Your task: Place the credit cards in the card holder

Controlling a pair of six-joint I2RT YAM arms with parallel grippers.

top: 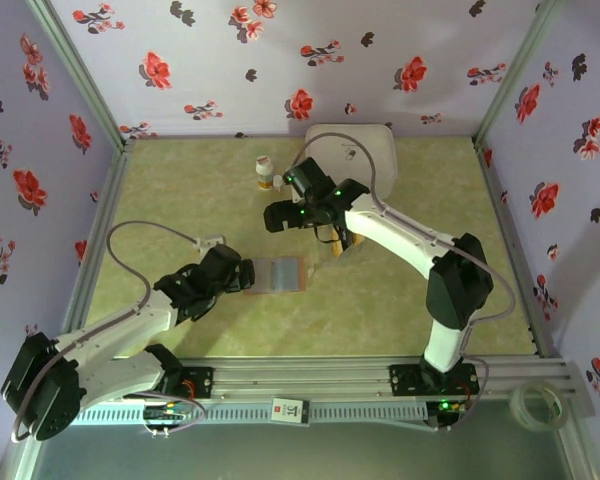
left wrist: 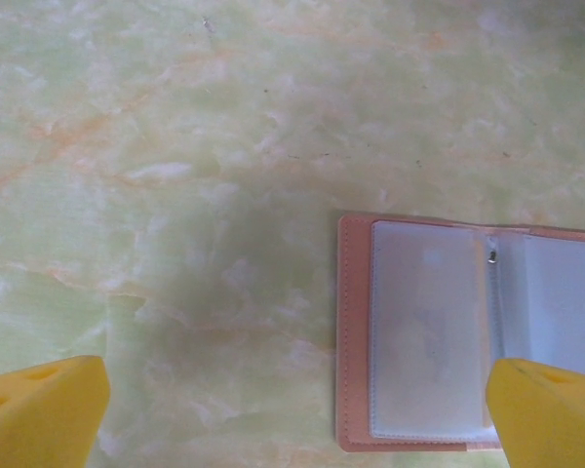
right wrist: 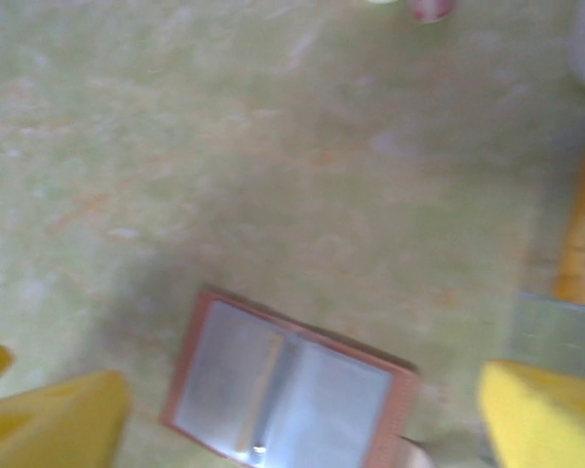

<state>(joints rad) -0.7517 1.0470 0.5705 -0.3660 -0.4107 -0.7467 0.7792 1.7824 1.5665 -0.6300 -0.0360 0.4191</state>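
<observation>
**Open card holder between two released grippers, cards at the right arm**

A pale green marbled table (top: pixel 180 200) is enclosed by lilac walls printed with red flowers. At the left, the left gripper (top: pixel 235 275) is seen low over the table, its yellow fingers (left wrist: pixel 41 414) spread wide with nothing between them. Just to its right the card holder (top: pixel 277 273) is laid open and flat, clear sleeves upward, its long axis running left to right across the table. Beyond the far edge of the card holder (right wrist: pixel 291 390) the right gripper (top: pixel 278 217) is held, likewise spread and empty. Further right, the credit cards (top: pixel 330 240) are partly hidden beneath the right forearm. One of the credit cards (right wrist: pixel 583 224) is seen as a tan-gold strip at the right border of the right wrist view. The next pick is judged to belong to the right arm, since the cards lie to the right of its gripper and much nearer to it than to the left gripper.
</observation>
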